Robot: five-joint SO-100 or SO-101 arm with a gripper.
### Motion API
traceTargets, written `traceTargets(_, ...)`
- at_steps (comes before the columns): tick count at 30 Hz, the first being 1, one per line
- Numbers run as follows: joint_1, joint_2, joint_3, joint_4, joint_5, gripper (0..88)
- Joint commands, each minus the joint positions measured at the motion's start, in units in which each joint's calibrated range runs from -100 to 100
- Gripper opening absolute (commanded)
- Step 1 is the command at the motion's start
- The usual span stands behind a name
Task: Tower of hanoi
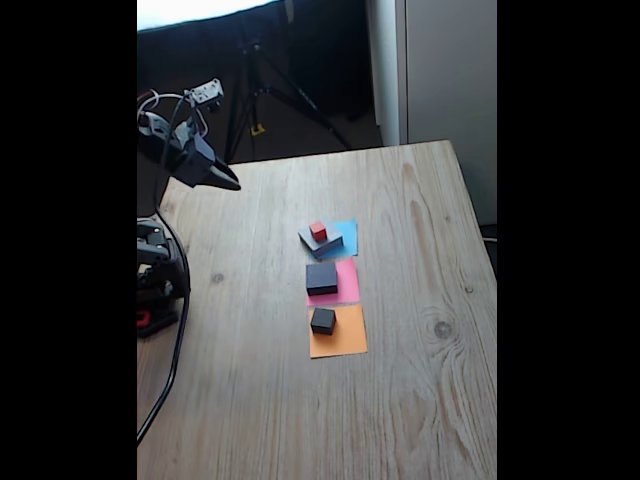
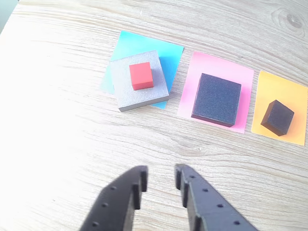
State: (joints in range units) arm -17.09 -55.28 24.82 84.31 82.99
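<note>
In the wrist view the pincer (image 2: 160, 182) hangs empty at bottom centre with its fingers slightly apart above the wooden bench (image 2: 57, 159), while the red cube (image 2: 141, 75) sits on the largest grey block (image 2: 139, 94) on blue paper (image 2: 132, 43) at upper left, the middle block (image 2: 217, 99) on pink paper (image 2: 204, 65) and the small block (image 2: 277, 117) on orange paper (image 2: 288, 89) to its right.

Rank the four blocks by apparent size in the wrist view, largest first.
1. grey block on the blue paper
2. dark block on the pink paper
3. small dark cube on the orange paper
4. red cube, close to the small dark cube
</note>
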Motion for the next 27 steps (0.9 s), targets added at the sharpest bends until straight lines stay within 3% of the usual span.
traceTargets(1, 2.09, -2.93, 13.00, -12.15, 2.47, 11.8)
traceTargets(8, 4.76, -3.92, 35.28, -38.29, 4.81, 25.4)
traceTargets(16, 5.01, -3.01, 50.37, -61.20, 3.47, 26.2)
traceTargets(21, 6.01, -1.42, 59.37, -79.09, 7.15, 27.7)
traceTargets(27, 6.18, 1.99, 64.18, -90.42, 7.48, 28.1)
